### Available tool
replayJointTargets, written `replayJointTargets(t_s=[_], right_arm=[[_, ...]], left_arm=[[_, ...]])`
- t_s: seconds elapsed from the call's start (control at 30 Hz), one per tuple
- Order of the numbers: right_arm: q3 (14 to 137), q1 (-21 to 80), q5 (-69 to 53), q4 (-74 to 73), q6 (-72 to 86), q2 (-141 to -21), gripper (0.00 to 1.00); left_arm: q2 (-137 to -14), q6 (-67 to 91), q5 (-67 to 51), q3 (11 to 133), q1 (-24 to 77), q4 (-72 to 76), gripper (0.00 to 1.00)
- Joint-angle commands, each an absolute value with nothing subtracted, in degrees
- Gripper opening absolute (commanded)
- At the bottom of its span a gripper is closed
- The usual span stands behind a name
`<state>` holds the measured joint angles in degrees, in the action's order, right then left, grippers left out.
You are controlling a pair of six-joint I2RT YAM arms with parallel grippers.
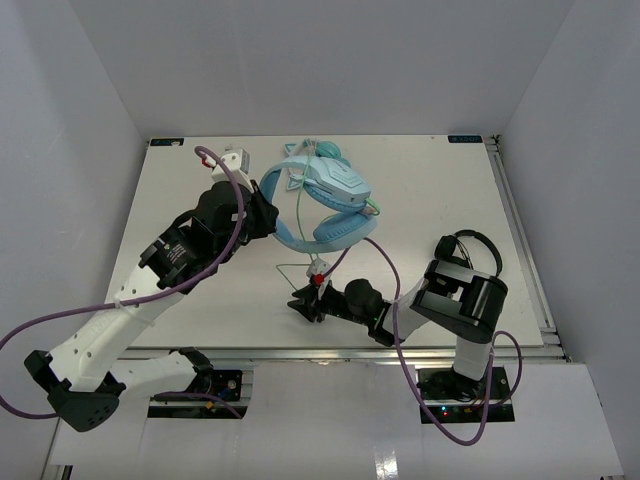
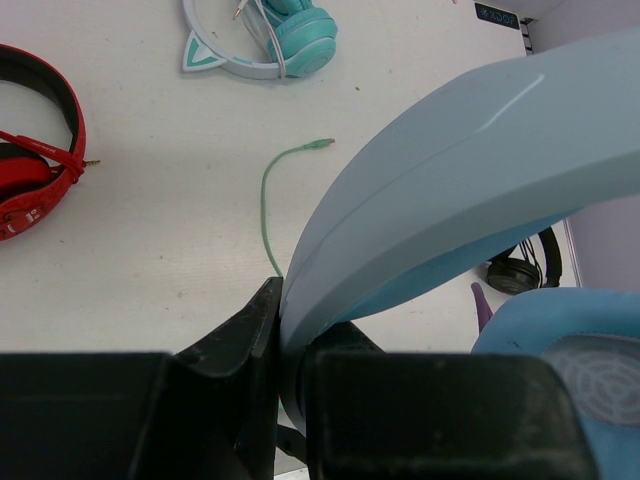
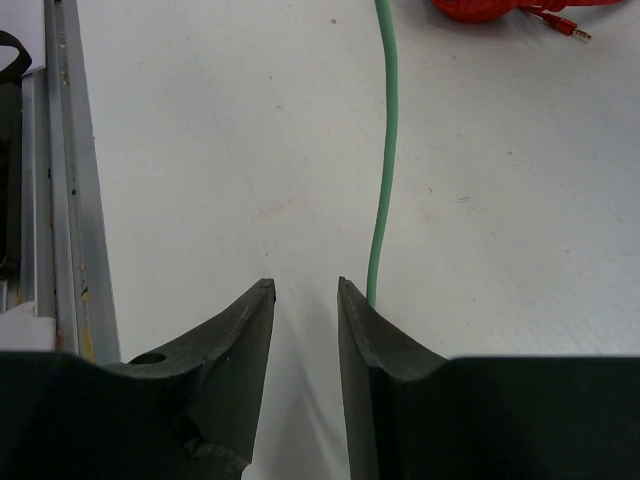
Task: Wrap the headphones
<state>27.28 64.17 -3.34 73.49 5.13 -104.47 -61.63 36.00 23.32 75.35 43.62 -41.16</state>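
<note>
My left claw (image 2: 288, 318) is pressed together on the wide headband of the blue headphones (image 2: 450, 180). One finger lies against the band's outer face. The band arches to the upper right of the frame, and a padded cup fills the lower right corner. In the top view the headphones sit at the middle of the table, toward its far edge.

My right claw (image 3: 305, 290) is partly spread and pinches nothing; bare table (image 3: 200, 150) shows between the fingers. The green cable (image 3: 385, 150) runs down from the top of the frame to the outer edge of the right-hand finger, not between the two.

A small dark label (image 2: 498, 14) at the upper right carries pale letters too blurred to read.

A metal rail (image 3: 70, 150) marks the table edge on the left of my right claw. Open tabletop lies ahead of it. Red headphones (image 2: 40, 160) lie at far left, a teal pair (image 2: 290, 30) at the top, and a black pair (image 2: 520, 265) at right.
</note>
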Motion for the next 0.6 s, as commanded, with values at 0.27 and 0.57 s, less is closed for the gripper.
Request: replayJointTargets(t_s=[0.27, 0.57], right_arm=[[30.18, 62.01, -12.57, 102.39, 3.36, -108.88, 0.38], [30.24, 59.52, -14.74, 103.09, 4.51, -111.34, 0.13]], left_arm=[[-58.43, 37.97, 22.94, 75.94, 43.59, -36.03, 0.0], [-57.52, 37.87, 22.59, 75.67, 43.65, -35.81, 0.0]])
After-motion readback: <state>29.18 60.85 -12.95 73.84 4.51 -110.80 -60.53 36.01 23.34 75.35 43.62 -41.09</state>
